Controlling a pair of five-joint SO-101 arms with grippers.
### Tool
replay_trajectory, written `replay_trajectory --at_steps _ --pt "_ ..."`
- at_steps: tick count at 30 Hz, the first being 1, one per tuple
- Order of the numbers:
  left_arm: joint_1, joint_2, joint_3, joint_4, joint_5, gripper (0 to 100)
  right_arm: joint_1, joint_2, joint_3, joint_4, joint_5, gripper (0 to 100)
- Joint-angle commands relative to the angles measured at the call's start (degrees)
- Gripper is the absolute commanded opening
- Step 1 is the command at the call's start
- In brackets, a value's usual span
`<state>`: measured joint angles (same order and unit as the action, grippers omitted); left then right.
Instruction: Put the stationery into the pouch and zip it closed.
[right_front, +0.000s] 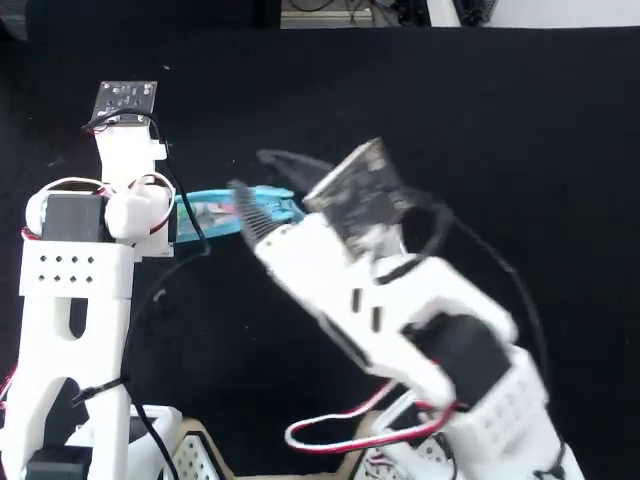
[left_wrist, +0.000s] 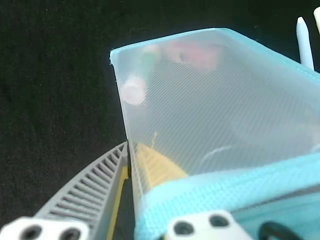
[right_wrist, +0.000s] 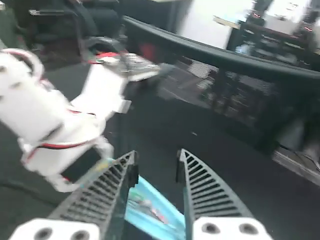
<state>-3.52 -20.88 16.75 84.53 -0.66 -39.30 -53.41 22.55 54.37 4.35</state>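
A translucent pouch (left_wrist: 215, 110) with teal zipper trim is held off the black table by one end, with my left gripper (left_wrist: 131, 200) shut on it. Inside it lie several stationery pieces: a pale pink cylinder (left_wrist: 134, 90) and red and green items (left_wrist: 192, 52). In the high view the pouch (right_front: 215, 215) stretches between the two arms. My right gripper (right_wrist: 157, 155) stands open just over the pouch's teal edge (right_wrist: 150, 210), its ribbed fingers (right_front: 255, 215) at the pouch's free end.
The table is covered in black cloth (right_front: 480, 130). My left arm's white body (right_wrist: 55, 115) stands close beside the right gripper. A white pointed object (left_wrist: 304, 42) shows past the far side of the pouch. Furniture and clutter lie beyond the table's far edge.
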Motion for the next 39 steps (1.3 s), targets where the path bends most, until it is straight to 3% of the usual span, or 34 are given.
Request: replay_trajectory --at_steps 1,6,14,29,34,39 --pt "0.3 1.8 3.8 -0.3 0.7 3 13.2 -0.9 -6.5 4.8 0.6 11.8" --pt "0.3 1.8 3.8 -0.2 0.7 3 24.4 1.3 0.1 7.7 -1.4 11.9" --pt "0.1 1.8 3.8 -0.2 0.7 3 31.6 14.3 8.9 7.7 -1.4 11.9" --pt "0.0 1.8 3.8 -0.2 0.7 3 30.8 55.7 -5.3 7.7 -1.4 12.3" --pt "0.0 1.8 3.8 -0.2 0.7 3 29.3 67.5 -12.1 8.3 -0.9 24.2" --pt "0.0 1.8 3.8 -0.2 0.7 3 26.9 73.0 -15.1 8.3 1.9 21.1"
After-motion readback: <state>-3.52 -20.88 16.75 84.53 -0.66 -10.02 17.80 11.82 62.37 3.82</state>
